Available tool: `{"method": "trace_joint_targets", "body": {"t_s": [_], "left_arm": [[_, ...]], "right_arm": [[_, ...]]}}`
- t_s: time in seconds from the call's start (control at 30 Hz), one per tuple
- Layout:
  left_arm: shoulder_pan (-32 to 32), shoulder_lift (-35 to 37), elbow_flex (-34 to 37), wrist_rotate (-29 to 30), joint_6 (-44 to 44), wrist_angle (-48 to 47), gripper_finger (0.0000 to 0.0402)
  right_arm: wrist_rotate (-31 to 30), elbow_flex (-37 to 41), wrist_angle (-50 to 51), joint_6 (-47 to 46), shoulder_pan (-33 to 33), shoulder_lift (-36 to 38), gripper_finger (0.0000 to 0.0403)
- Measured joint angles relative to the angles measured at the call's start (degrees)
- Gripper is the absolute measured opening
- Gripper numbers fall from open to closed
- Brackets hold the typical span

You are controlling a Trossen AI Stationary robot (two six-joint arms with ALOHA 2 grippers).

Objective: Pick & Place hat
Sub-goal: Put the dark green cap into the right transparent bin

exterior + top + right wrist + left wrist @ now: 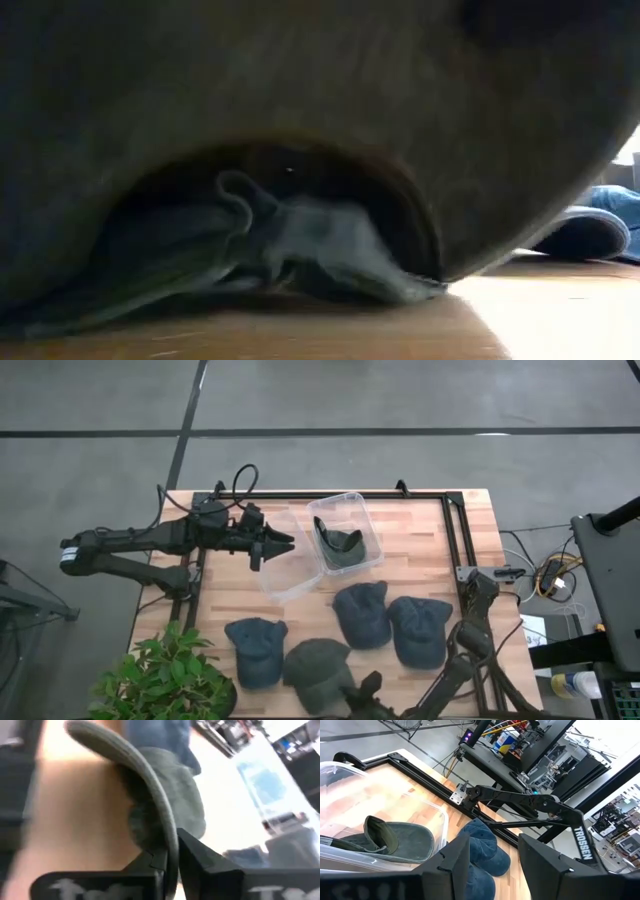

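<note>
Overhead, the high view looks straight down on the whole table (420, 550). The low view sits at tabletop height, pressed against an olive cap (300, 130), which the right wrist view also frames close up.

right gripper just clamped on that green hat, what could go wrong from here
1. The right gripper pinches only the thin brim edge of the olive green hat, so the hat could slip out when lifted.
2. Blue hats lie close beside it on the table; a dangling crown might drag one along.
3. The clear bin already holds a dark green hat, and the left gripper hovers open by its rim, crowding the drop.
</note>
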State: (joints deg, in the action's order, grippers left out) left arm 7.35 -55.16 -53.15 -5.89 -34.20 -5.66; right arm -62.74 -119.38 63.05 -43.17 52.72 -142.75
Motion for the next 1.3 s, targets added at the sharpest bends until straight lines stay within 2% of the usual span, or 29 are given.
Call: {"method": "trace_joint_targets", "body": {"t_s": [0.17,0.3,0.43,0.5,0.6,0.8,0.97,1.13,1.3], "left_arm": [[0.0,-0.72,0.0,0.0,0.81,0.05,0.016],[0.0,-1.37,0.0,0.0,1.24,0.1,0.016],[0.0,-1.88,0.0,0.0,1.51,1.26,0.016],[0.0,-1.88,0.04,-0.02,1.51,2.25,0.016],[-0.03,-1.75,0.04,-1.84,1.36,6.33,0.016],[-0.17,0.02,-0.08,-7.13,0.78,16.82,0.016],[-0.42,2.45,-0.09,-9.36,4.43,26.35,0.016],[-0.98,5.26,-0.09,-9.97,10.33,31.52,0.016],[-1.18,7.09,-0.09,-10.8,15.14,31.39,0.016]], "right_arm": [[-3.69,-6.25,17.84,-15.96,-0.08,-0.01,0.0013],[-4.57,-9.53,27.21,-24.87,-0.88,-0.01,0.0011],[-5.99,-9.99,27.01,-23.87,-2.29,2.17,0.0011],[-8.54,-10.12,26.93,-23.96,-2.77,4.09,0.001],[-13.85,-10.04,26.99,-24.27,-3.5,7.19,0.001],[-20.58,-9.76,26.97,-21.94,-4.59,14.15,0.001],[-26.69,-9.69,26.95,-17.92,-5.21,20.08,0.001],[-27.39,-9.59,26.96,-11.92,-6.77,28.81,0.001],[-27.45,-9.5,26.91,-8.33,-10.31,36.19,0.0011]]}}
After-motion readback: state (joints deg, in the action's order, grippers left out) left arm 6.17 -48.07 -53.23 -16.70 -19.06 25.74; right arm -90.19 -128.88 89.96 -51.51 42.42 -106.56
